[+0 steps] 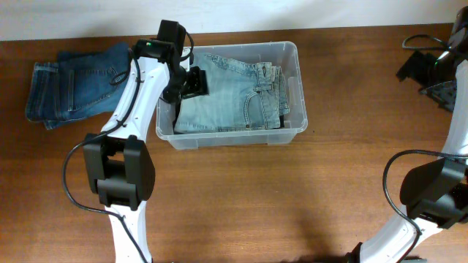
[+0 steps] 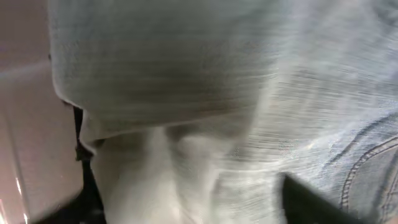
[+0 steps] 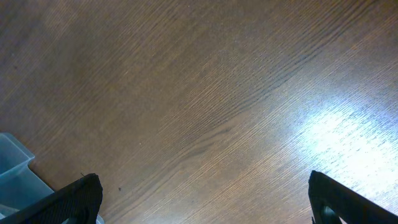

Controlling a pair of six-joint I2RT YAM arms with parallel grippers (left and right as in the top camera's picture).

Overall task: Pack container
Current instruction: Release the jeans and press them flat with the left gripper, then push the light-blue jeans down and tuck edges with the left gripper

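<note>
The container, a clear plastic bin, stands at the table's back middle. Folded light-blue jeans lie flat inside and fill most of its floor. My left gripper is down in the bin at the jeans' left edge. In the left wrist view the pale denim fills the frame, and the left gripper has its dark fingers wide apart with cloth lying between them, so it is open. My right gripper hovers open at the far right. In its wrist view the right gripper has only bare wood between its fingers.
A second pair of folded, darker blue jeans lies on the table left of the bin. The bin's wall shows close beside the left fingers. A corner of the bin shows at the left of the right wrist view.
</note>
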